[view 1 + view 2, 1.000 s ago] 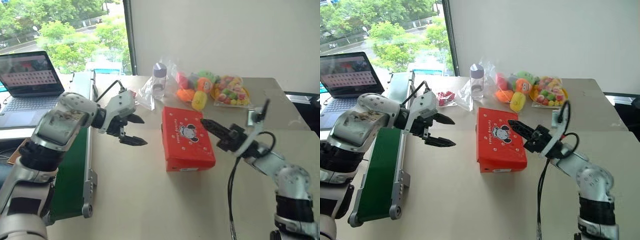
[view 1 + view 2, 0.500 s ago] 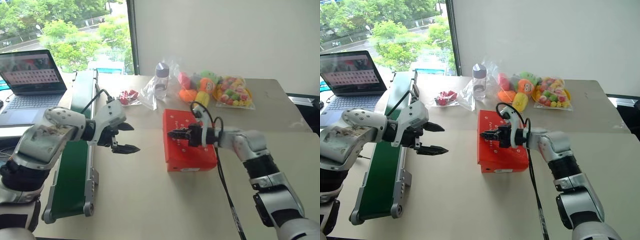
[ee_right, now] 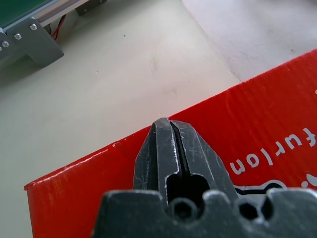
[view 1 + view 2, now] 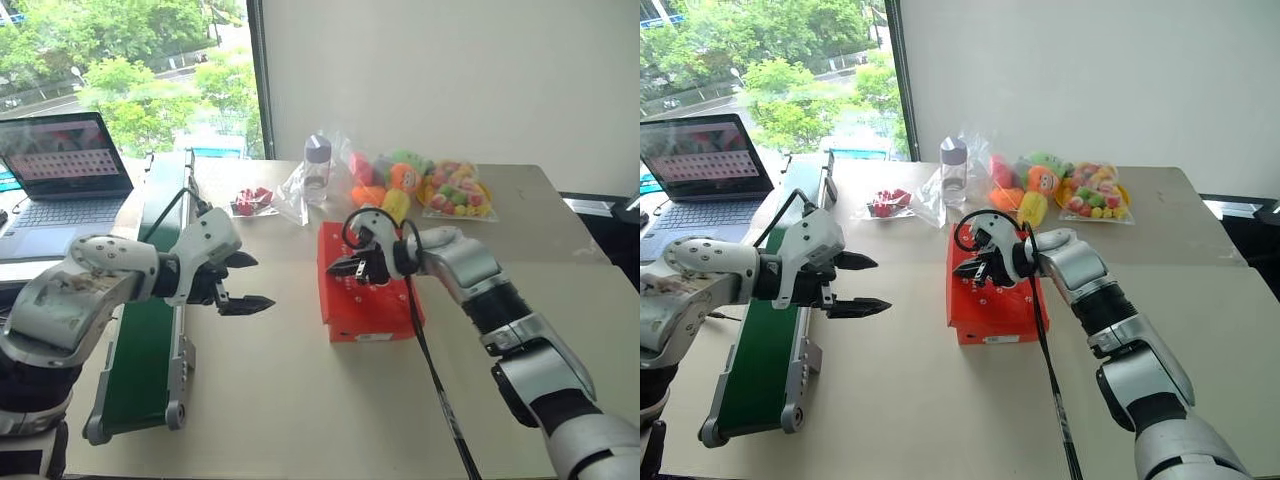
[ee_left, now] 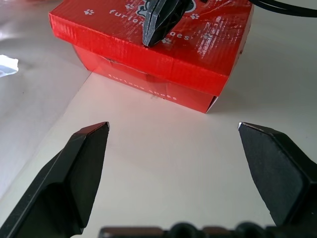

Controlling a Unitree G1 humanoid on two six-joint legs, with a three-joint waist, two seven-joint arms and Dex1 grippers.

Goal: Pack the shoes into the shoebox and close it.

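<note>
Shoebox (image 5: 148,54) lid reads "furlon", paw prints around.

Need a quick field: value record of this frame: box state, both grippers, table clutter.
shoebox: red, lid down, on the table
right gripper: shut, tips over the lid near its left edge; contact looks likely
left gripper: open, holding nothing, left of the box, apart from it
shoes: none seen outside the box
behind box: clear bottle, bagged plush toys, small red packet
left of table: green conveyor, open laptop
</note>
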